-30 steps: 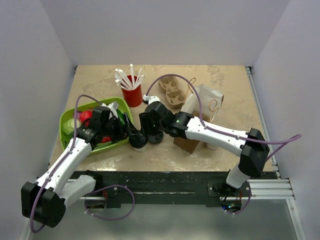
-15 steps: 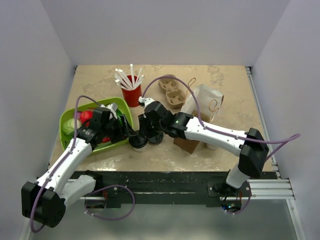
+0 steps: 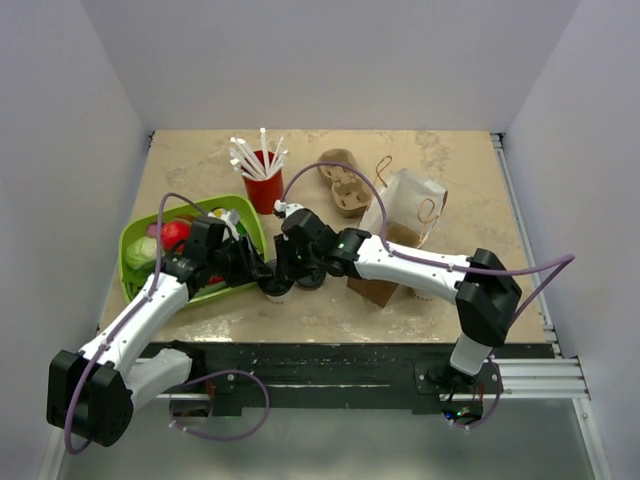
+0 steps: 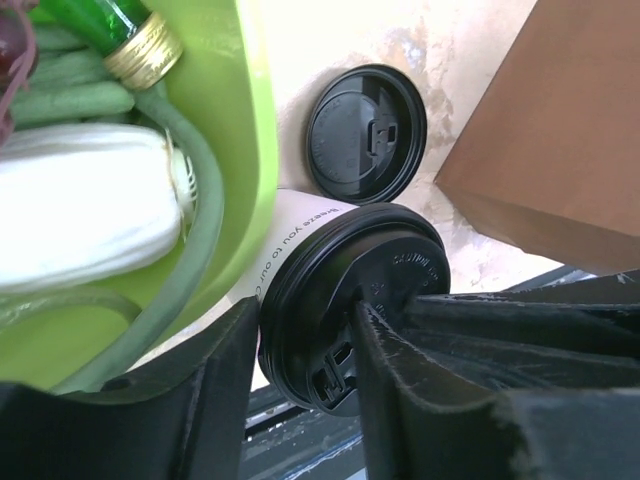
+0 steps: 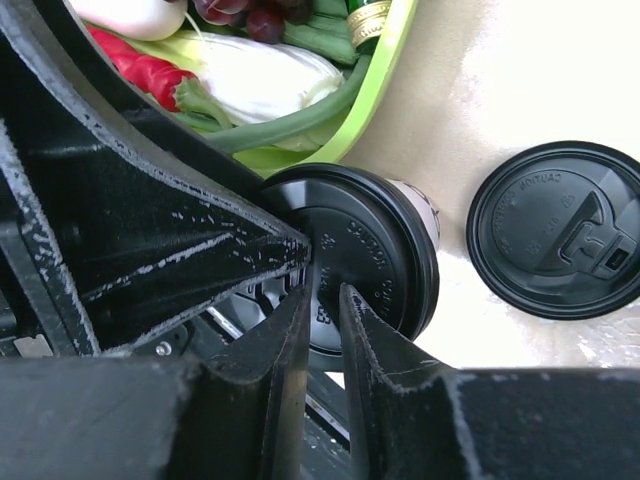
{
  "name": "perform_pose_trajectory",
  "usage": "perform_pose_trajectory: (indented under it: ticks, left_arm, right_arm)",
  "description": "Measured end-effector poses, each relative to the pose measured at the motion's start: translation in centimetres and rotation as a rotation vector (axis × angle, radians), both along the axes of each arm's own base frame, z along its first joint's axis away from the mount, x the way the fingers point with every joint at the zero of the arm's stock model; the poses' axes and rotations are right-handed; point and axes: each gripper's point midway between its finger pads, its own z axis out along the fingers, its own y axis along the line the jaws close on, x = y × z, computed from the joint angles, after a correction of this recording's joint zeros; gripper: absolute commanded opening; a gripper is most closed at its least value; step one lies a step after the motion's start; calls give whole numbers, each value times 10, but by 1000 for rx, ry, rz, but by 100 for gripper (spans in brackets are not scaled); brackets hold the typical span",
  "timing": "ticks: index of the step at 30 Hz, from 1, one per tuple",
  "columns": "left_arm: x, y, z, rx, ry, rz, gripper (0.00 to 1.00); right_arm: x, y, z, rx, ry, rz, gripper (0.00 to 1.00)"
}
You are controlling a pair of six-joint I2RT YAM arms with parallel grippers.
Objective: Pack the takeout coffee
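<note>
My right pincer (image 5: 325, 285) is pinched nearly closed, its tips on the black lid of the takeout coffee (image 5: 390, 250); I cannot tell whether it grips anything there. My left pincer (image 4: 310, 310) stands half open over the same lid. The cup sits on the worktop (image 3: 450, 160) just beside the green basket (image 4: 245, 150), with a loose lid (image 4: 365, 133) near it. The cup is lidded but unpacked. I judge the lift into the brown paper bag (image 4: 560, 130) is not yet done.

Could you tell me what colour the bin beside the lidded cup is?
Lime green; the bin shows best in the left wrist view.
</note>
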Motion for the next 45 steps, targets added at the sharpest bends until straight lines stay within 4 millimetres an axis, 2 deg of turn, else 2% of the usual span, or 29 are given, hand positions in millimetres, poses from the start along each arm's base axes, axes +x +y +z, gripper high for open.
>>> perform_pose_trajectory:
  ticks: [7,11,13,16,18,19,20,22,24,28,29,31,33,37,39,42,45]
  left_arm:
    - [5,-2,0,-6,-13,-3,41]
    - [6,-2,0,-4,-16,-6,41]
    - [6,-2,0,-3,-18,-8,41]
    - [6,-2,0,-3,-19,-8,41]
    - [6,-2,0,-3,-19,-8,41]
    - [6,-2,0,-3,-19,-8,41]
    - [6,-2,0,-3,-19,-9,41]
    - [6,-2,0,-2,-19,-9,41]
    - [7,0,-2,9,-19,-3,41]
    - [7,1,-2,13,-24,-5,41]
    - [7,0,-2,13,-24,-6,41]
    - [7,0,-1,12,-26,-7,41]
    - [7,0,-1,12,-30,-15,42]
    - [6,-2,0,4,-33,-30,53]
    - [5,-2,-1,4,-27,-36,54]
    - [2,-2,-2,4,-18,-39,55]
    - [1,-3,-1,1,-20,-52,60]
  right_arm:
    - [2,-1,14,-25,-37,43,20]
    - [4,-2,44,19,-105,71,18]
    - [4,-5,65,58,-144,76,16]
    - [6,-4,80,98,-172,77,13]
    - [7,-1,70,96,-159,81,10]
    - [8,-2,57,75,-138,77,10]
    - [8,-4,39,41,-111,71,9]
    - [9,-11,-8,-59,-33,39,8]
    - [12,-7,-15,-54,-12,31,9]
    - [13,-7,-12,-55,-17,20,15]
    - [13,-7,-12,-56,-18,21,23]
    - [12,-7,-8,-59,-21,23,24]
    - [12,-9,-4,-72,-24,29,34]
    - [12,-13,15,-51,-46,31,49]
    - [12,-15,30,-26,-68,29,55]
    - [14,-19,50,7,-103,13,55]
    - [17,-22,58,23,-112,-9,55]
